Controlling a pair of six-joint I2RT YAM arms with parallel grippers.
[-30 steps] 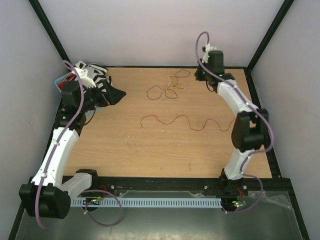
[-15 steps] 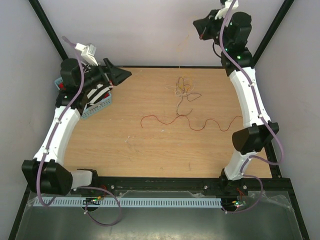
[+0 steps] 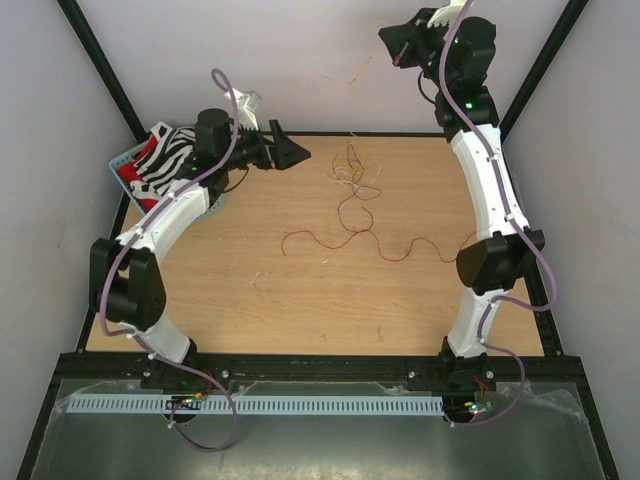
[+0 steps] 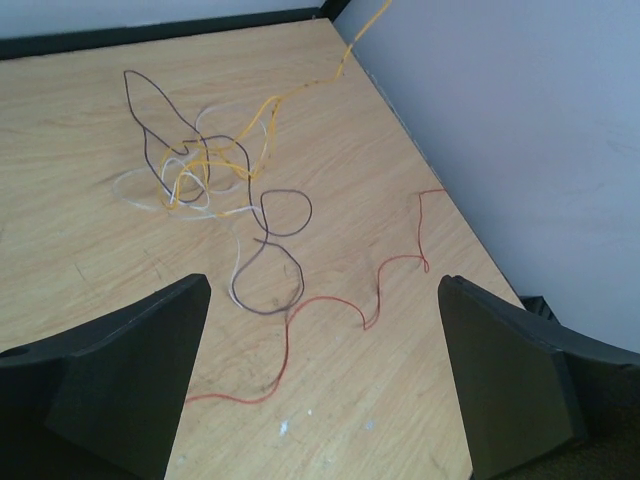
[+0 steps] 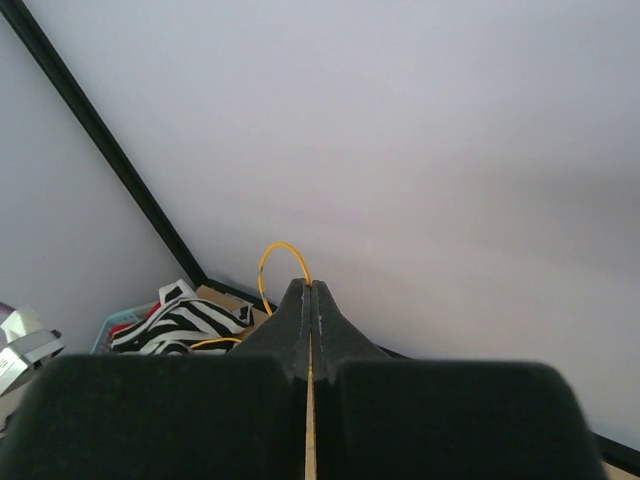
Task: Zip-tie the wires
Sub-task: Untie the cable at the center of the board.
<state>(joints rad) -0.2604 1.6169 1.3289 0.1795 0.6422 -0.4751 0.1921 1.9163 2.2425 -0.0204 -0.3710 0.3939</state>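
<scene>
the wooden table [image 3: 250,300] spreads out under both my arms. at its back left corner sits a pale blue basket [image 3: 122,163] holding a black-and-white striped cloth [image 3: 165,150] and something red i cannot make out. my left gripper [image 3: 288,153] hovers above the back of the table with its jaws wide apart, holding nothing and aimed at the wires [image 4: 200,170] just to its right. my right gripper [image 5: 308,300] hangs high above the back edge, just right of the middle. its fingers are pressed together on a yellow strand [image 4: 350,45], which loops above the tips. the wires lie at the back middle as a loose tangle of dark, yellow and whitish loops, with no single direction. the yellow strand slants up out of the tangle toward the back right. a red strand [image 3: 350,240] snakes in waves just in front of the tangle, its length running left to right.
</scene>
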